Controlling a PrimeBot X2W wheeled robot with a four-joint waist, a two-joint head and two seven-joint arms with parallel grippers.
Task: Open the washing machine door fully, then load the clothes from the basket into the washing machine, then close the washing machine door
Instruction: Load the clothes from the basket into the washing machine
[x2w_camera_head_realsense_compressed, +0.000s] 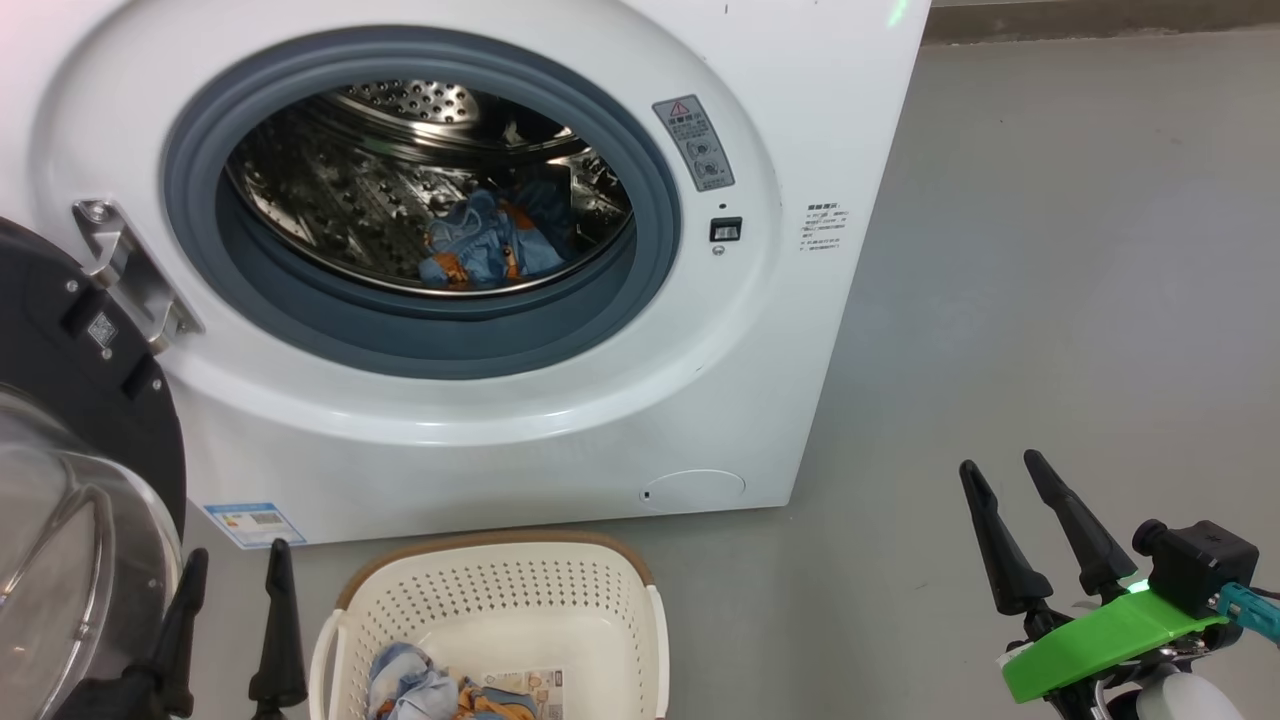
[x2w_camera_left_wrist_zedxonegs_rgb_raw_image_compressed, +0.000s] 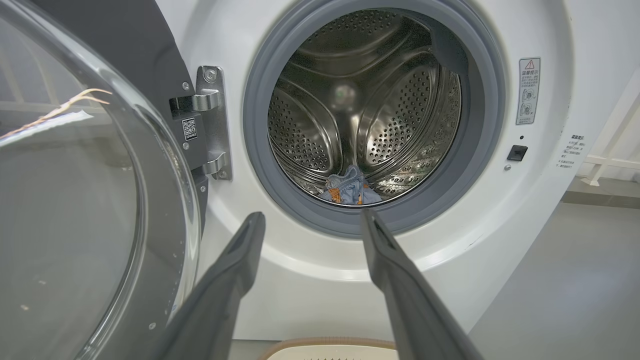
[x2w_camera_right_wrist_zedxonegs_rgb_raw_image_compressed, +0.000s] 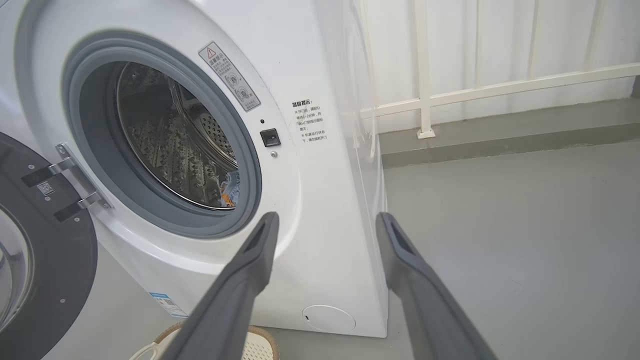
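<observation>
Two lots of clothes show from my head view: one in the washing machine drum, one in the basket on the floor before it. My wrist views crop that basket to a rim strip, hiding its contents. The washing machine door hangs open at left, cut off. My left gripper and right gripper are spread wide, empty.

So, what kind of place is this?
Probably a laundry corner, perhaps a balcony: a front-loading washing machine on bare grey floor, a basket before it, a white railing nearby.
</observation>
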